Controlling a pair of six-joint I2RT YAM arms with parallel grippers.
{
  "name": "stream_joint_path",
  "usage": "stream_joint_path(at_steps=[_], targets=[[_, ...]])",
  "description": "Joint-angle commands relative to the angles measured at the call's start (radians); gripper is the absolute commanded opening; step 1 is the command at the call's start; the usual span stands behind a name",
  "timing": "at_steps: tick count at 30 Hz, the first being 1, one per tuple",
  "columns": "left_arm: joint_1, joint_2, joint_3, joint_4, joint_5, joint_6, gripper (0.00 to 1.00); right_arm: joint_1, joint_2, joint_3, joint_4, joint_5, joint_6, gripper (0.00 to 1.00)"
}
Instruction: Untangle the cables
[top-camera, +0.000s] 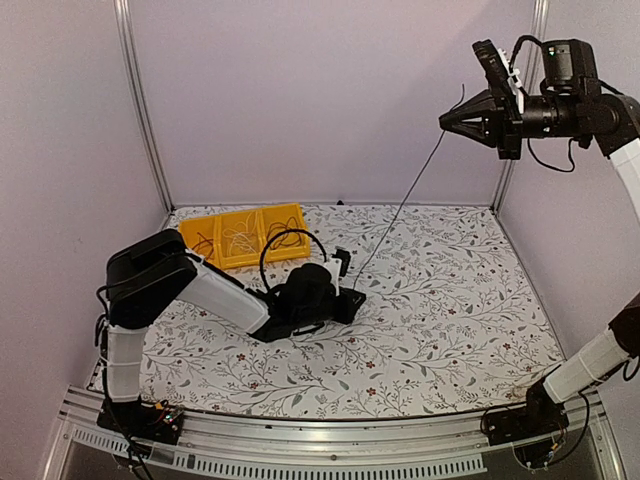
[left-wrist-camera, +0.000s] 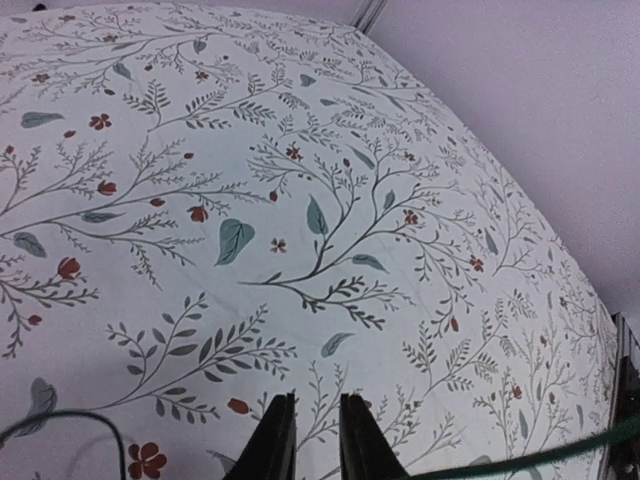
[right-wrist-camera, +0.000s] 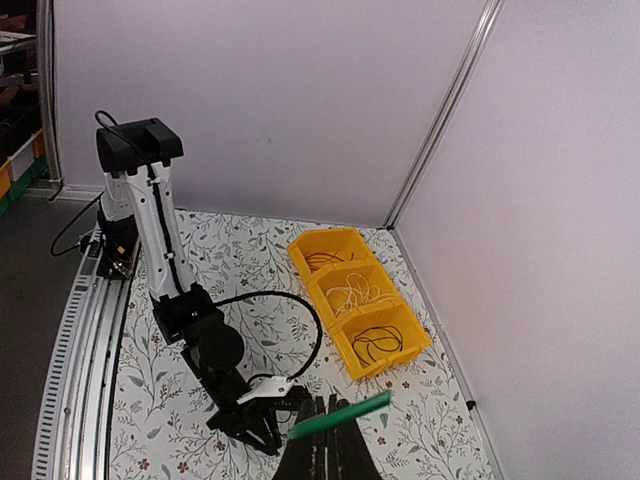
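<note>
My right gripper (top-camera: 447, 120) is raised high at the upper right, shut on a thin dark-green cable (top-camera: 405, 198). The cable hangs slanting down to the table beside my left gripper (top-camera: 353, 298). In the right wrist view the cable (right-wrist-camera: 340, 415) crosses the closed right gripper (right-wrist-camera: 326, 400) as a green strip. My left gripper (left-wrist-camera: 316, 398) lies low over the floral tablecloth, its jaws a narrow gap apart with only cloth between them. The green cable (left-wrist-camera: 560, 450) passes at the lower right of that view. More thin cables lie coiled in the yellow bins (top-camera: 246, 236).
The yellow three-part bin (right-wrist-camera: 405, 362) sits at the back left and holds black cables (right-wrist-camera: 380, 343) and a whitish one (right-wrist-camera: 355, 295). A thick black arm cable (top-camera: 290, 236) loops over the left wrist. Purple walls and metal posts enclose the table.
</note>
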Motion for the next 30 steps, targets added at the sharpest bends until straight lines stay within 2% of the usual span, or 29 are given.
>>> stream_joint_path(at_steps=[1,7,13,16,18,21,27,28,29,30], targets=[[0.033,0.044,-0.02,-0.134,-0.025,-0.01,0.12,-0.011,-0.019,0.042,0.058,-0.096,0.027,0.0],[0.036,0.036,-0.054,-0.106,-0.033,-0.009,0.01,-0.021,-0.017,0.042,0.063,-0.094,0.032,0.0],[0.039,0.019,-0.079,-0.115,-0.044,-0.009,0.01,-0.053,-0.017,0.074,0.074,-0.085,0.043,0.0],[0.042,-0.018,-0.115,-0.079,-0.03,0.016,0.01,-0.056,-0.016,0.041,0.108,-0.018,0.057,0.0],[0.042,-0.065,-0.158,-0.039,-0.02,0.039,0.0,-0.056,-0.026,-0.039,0.149,0.027,0.059,0.0],[0.042,-0.151,-0.225,0.001,0.001,0.075,0.0,-0.057,-0.084,-0.258,0.269,0.111,0.074,0.0],[0.042,-0.29,-0.27,-0.09,0.109,0.183,0.0,-0.058,-0.142,-0.66,0.389,0.227,0.063,0.0],[0.041,-0.304,-0.269,-0.118,0.115,0.197,0.0,-0.058,-0.141,-0.706,0.394,0.228,0.059,0.02],[0.04,-0.318,-0.266,-0.145,0.117,0.211,0.0,-0.058,-0.139,-0.748,0.396,0.228,0.058,0.07],[0.04,-0.33,-0.265,-0.169,0.114,0.221,0.0,-0.057,-0.134,-0.781,0.393,0.224,0.053,0.19]])
